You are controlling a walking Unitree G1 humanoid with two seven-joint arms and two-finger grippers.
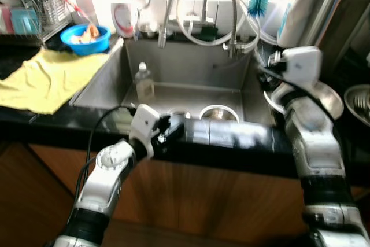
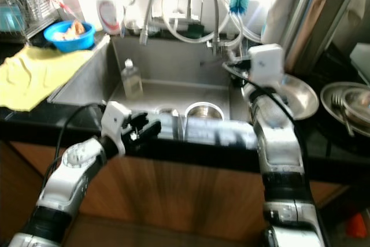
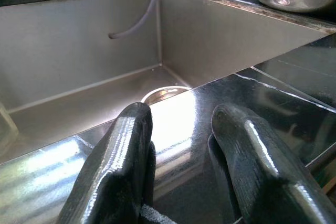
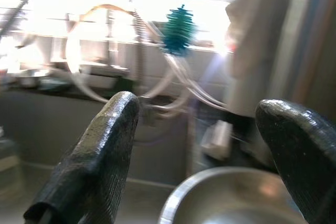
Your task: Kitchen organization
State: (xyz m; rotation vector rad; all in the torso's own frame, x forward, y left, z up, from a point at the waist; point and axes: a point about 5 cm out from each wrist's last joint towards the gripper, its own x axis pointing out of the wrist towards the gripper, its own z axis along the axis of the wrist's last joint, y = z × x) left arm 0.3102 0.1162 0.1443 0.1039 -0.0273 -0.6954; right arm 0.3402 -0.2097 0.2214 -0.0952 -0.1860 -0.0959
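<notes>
Meanwhile, the right gripper (image 4: 197,171), fingers spread and empty, hovers just above a steel bowl (image 2: 298,96) beside the sink (image 1: 173,73); the left gripper (image 3: 181,177), also parted, rests low at the counter edge. A hasty reach could likely knock the bowl. One bottle (image 1: 144,82) stands in the sink, one blue bowl (image 1: 85,39) well beyond.

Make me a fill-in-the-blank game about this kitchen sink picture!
1. The bowl left of the sink is colored ____.
2. The cloth spread on the counter is colored ____.
3. The clear bottle stands inside the ____.
4. The right gripper has its fingers ____ above a steel bowl.

Missing words: blue; yellow; sink; open
</notes>
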